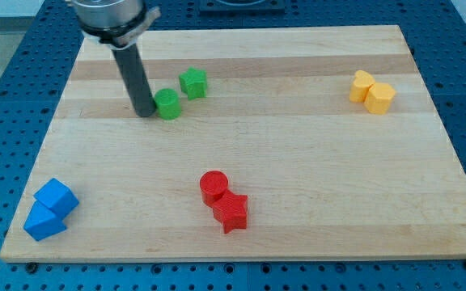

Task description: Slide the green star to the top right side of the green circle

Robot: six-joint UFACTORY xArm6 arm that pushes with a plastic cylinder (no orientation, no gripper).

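The green circle lies on the wooden board in the upper left part. The green star lies just above and to the right of it, a small gap apart. My tip stands against the left side of the green circle, touching or nearly touching it. The dark rod rises from the tip to the view's top left.
Two yellow blocks sit together at the upper right. A red circle and a red star touch near the bottom centre. Two blue blocks sit at the bottom left corner.
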